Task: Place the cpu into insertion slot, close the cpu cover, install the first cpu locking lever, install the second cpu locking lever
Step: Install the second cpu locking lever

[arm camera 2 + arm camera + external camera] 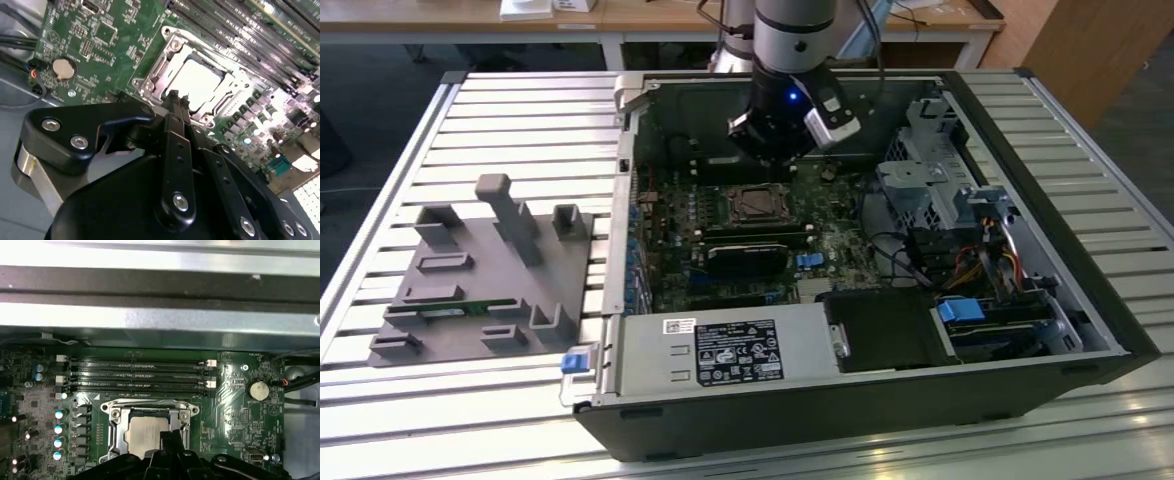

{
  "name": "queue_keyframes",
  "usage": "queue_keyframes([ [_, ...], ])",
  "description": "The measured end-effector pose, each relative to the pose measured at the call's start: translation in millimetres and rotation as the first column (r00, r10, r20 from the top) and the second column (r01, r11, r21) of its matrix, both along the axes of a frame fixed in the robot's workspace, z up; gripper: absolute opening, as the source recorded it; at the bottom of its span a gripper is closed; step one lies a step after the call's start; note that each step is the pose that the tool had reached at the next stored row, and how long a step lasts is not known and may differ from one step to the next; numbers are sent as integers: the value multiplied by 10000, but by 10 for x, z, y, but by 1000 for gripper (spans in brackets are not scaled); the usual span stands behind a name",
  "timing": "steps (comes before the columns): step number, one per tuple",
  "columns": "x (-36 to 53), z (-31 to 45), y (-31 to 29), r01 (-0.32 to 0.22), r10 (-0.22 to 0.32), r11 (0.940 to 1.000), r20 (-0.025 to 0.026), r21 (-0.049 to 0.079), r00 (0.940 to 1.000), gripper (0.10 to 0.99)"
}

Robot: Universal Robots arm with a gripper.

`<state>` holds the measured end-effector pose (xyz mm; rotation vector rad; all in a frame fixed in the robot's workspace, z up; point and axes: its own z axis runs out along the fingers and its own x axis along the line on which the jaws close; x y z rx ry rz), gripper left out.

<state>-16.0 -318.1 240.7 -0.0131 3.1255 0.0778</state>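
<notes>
While hovering inside the open computer case (1101,300), sits low over the green motherboard (230,410) with the gripper (178,100) aimed at the processor socket. Fingers (173,96) drawn together to a thin gap at the tips, nothing pinched between them: closed and empty, by the look of the second wrist view.

Already seated: the cpu (145,432), grey-silver top flat and level inside the insertion slot (758,205). Folded down around it, the cpu cover (116,435), its square window framing the chip on the 3 sides that show. Along the socket edge toward the long black memory slots (135,375), a thin metal bar; whether latched or merely resting, cannot tell.

Key relation: socket directly beneath and just ahead of the 2 fingertips, tips poised near the cover's edge on the side away from the memory slots, apart from it as far as can be judged. In the exterior view, gripper (770,155) above the socket and slightly toward the far wall of the case. Square socket, so no long axis to speak of; the bar runs parallel to the memory slots.

Beside the socket, on the side of the coin cell battery (258,389), bare board. Well apart, on the exterior view's left, a grey parts fixture (480,290) on the slatted table (520,110).
</notes>
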Motion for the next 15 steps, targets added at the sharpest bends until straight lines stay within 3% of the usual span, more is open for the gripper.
queue_keyframes([
  [9, 0, -15, -335, 0, 0, 10000, 0, 0, 10000, 106],
  [15, 0, -83, -372, 0, 0, 10000, -23, 78, 10000, 106],
])
